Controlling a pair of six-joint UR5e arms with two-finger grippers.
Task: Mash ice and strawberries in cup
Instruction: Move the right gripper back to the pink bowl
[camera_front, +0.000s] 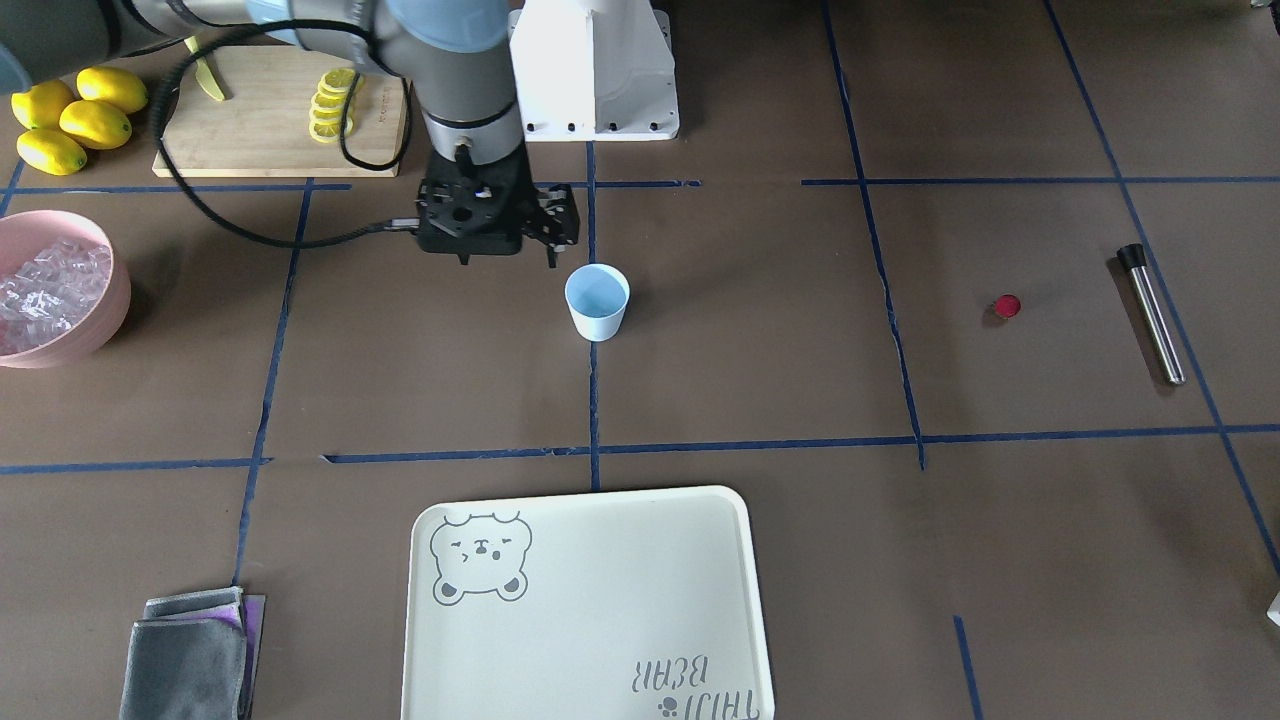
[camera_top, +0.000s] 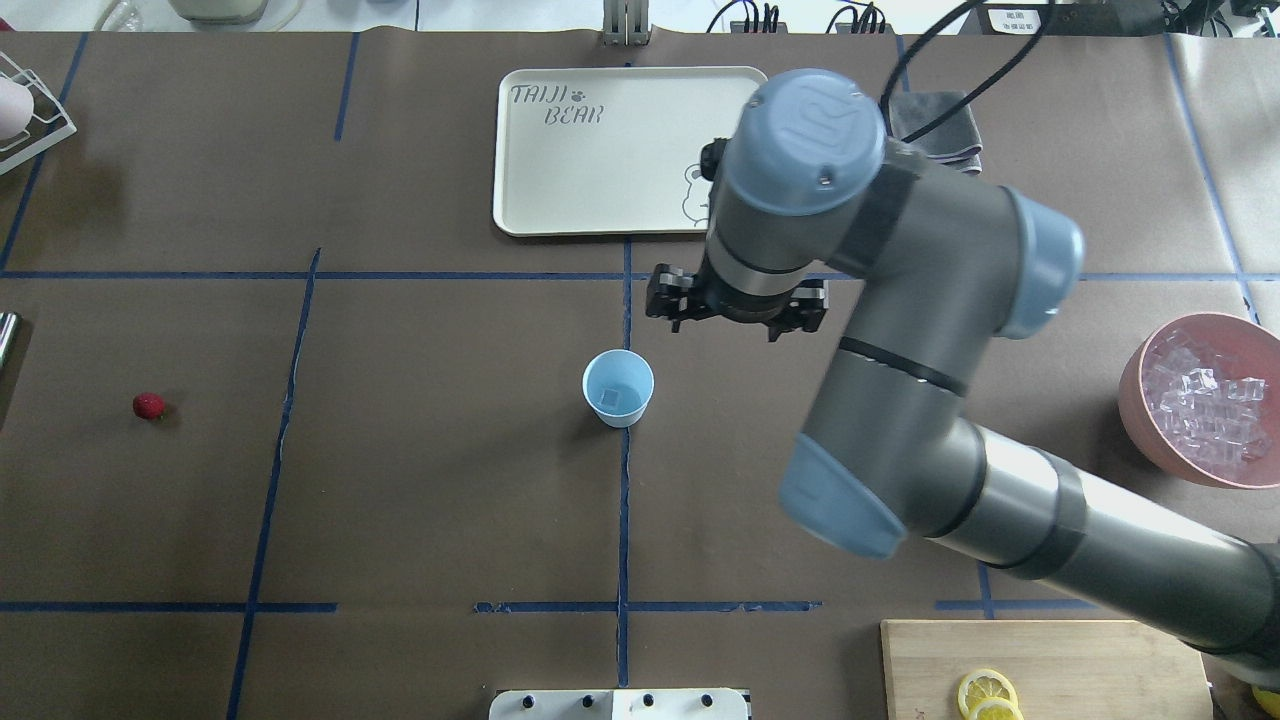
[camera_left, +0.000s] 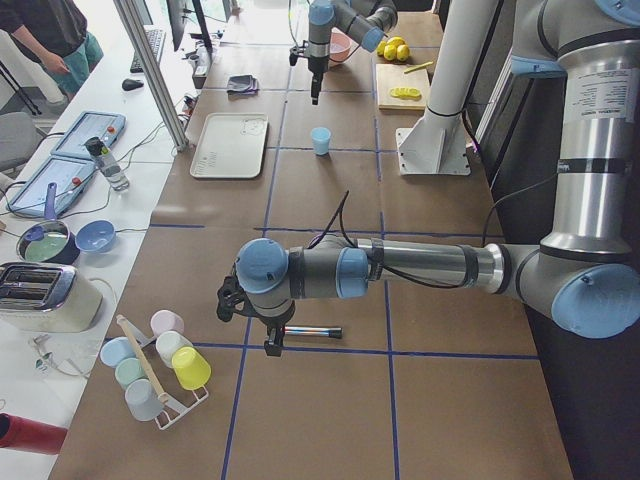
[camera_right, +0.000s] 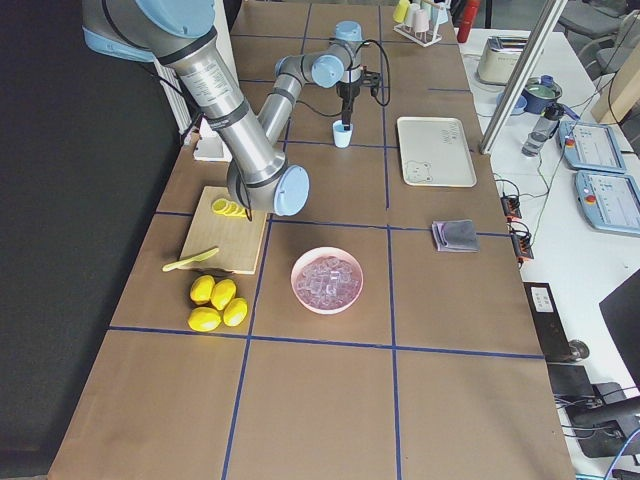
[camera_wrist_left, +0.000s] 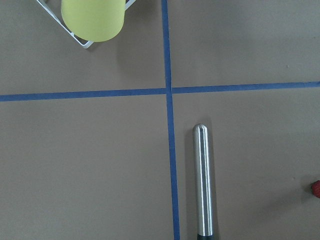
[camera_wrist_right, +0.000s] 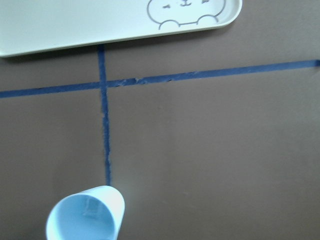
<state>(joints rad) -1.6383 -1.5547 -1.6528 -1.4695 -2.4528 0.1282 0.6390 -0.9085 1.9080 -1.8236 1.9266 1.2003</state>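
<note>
The pale blue cup (camera_front: 597, 300) stands upright at the table's middle, also in the overhead view (camera_top: 618, 388). One clear ice cube (camera_top: 610, 398) lies in its bottom. More ice (camera_front: 45, 285) fills the pink bowl (camera_top: 1135, 385). The red strawberry (camera_front: 1007, 306) lies alone on the table, far from the cup. My right gripper (camera_front: 550, 235) hangs just beside and above the cup; its jaws stand open. My left gripper (camera_left: 272, 345) hovers over the metal muddler (camera_wrist_left: 202, 180); it is open.
A cream bear tray (camera_front: 600, 620) lies beyond the cup. A cutting board (camera_front: 250, 120) holds lemon slices, with whole lemons (camera_front: 75, 115) beside it. A folded grey cloth (camera_front: 190, 655) lies near the tray. A rack of cups (camera_left: 155, 365) stands near my left gripper.
</note>
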